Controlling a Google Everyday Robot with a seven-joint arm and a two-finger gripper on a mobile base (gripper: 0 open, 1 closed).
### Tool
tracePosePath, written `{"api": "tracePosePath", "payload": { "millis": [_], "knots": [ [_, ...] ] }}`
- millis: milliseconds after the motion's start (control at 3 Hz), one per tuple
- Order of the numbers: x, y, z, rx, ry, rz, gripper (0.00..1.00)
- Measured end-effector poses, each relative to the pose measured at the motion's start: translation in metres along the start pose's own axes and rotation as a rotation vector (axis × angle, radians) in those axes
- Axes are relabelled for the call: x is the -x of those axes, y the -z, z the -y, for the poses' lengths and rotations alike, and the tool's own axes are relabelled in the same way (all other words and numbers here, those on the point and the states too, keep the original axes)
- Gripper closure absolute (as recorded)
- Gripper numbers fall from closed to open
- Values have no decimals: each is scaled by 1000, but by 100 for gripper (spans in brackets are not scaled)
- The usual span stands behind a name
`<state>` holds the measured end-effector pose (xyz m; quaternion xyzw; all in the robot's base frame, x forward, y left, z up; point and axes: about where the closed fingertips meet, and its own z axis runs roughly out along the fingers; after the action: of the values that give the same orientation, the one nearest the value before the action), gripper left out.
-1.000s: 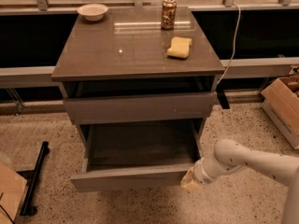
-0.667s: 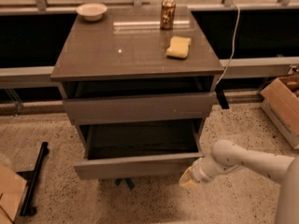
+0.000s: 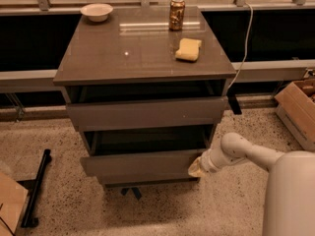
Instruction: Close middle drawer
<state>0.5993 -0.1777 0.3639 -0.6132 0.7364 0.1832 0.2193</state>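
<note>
The middle drawer [image 3: 140,163] of the grey-brown cabinet [image 3: 142,58] stands partly open, its flat front a short way out from the cabinet and a strip of its dark inside showing above it. My gripper [image 3: 197,168] is at the right end of that drawer front, touching it, with the white arm [image 3: 241,151] reaching in from the lower right. The taller-fronted top drawer [image 3: 147,113] above it is also pulled out a little. The lowest drawer is hidden under the middle drawer's front.
On the cabinet top sit a white bowl [image 3: 96,11], a drink can [image 3: 176,14] and a yellow sponge [image 3: 189,49]. A cardboard box [image 3: 298,109] stands at the right. A black stand [image 3: 37,191] and cardboard [image 3: 10,205] lie at the lower left. A white cable [image 3: 243,48] hangs behind.
The middle drawer has slid a long way back into the cabinet. My gripper has moved in with it, staying at the right end of the drawer front.
</note>
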Motion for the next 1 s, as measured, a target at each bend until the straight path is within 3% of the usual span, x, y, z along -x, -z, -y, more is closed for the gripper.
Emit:
{"api": "tracePosePath", "payload": {
  "millis": [667, 1000],
  "knots": [
    [1, -3, -3, 5, 1, 1, 53],
    [2, -7, 4, -15, -24, 21, 22]
  ]
}}
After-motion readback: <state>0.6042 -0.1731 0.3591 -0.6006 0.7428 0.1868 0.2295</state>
